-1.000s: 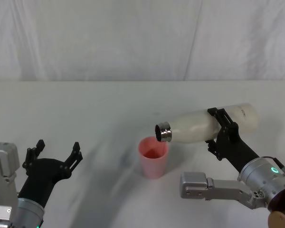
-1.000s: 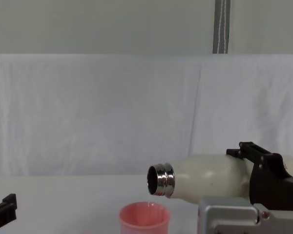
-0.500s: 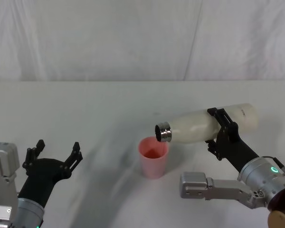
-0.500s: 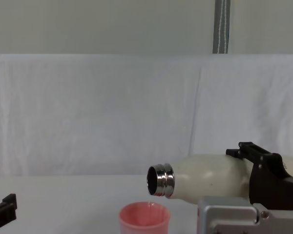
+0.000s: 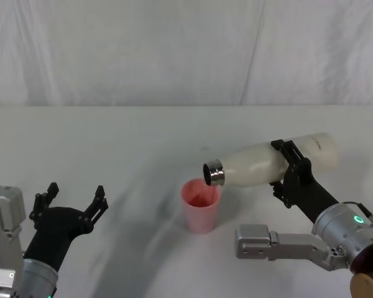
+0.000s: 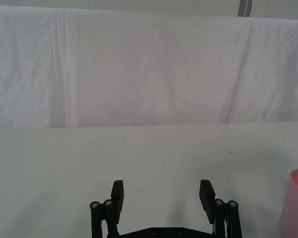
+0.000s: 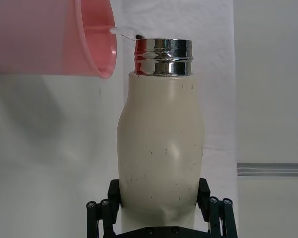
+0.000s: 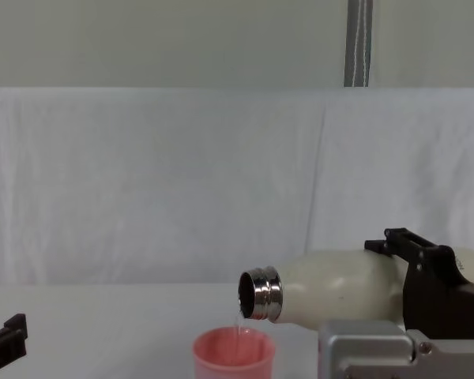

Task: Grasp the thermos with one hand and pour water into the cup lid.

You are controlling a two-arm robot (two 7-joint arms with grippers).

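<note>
Thermos [image 5: 261, 162], a tall cream-white matte bottle with rounded shoulders and a shiny threaded steel neck, is held nearly horizontal in the air, its open mouth tipped slightly down just above the far rim of the cup lid [image 5: 201, 205], a small salmon-pink round cup with smooth plain walls. A thin thread of water is seen between the steel neck and the pink rim in the chest view, where the thermos [image 8: 332, 286] lies sideways over the cup lid [image 8: 233, 354]. In the right wrist view the thermos [image 7: 160, 148] is seen side-on along its length, with the cup lid [image 7: 54, 37] at its mouth.

The cup lid stands upright on the white cloth-covered surface [image 5: 112, 143], which is backed by a white draped cloth [image 5: 174, 49]. Only the thin thread of water lies between the thermos mouth and the cup lid.

The right gripper [image 5: 290, 171] is clamped around the lower body of the thermos, well to the right of the cup lid, its arm reaching in from the near right. The left gripper [image 5: 71, 200] is parked low over the surface, well to the left of the cup lid, with its black fingers spread apart and holding nothing; in the left wrist view the left gripper [image 6: 162, 194] shows the same wide gap.
</note>
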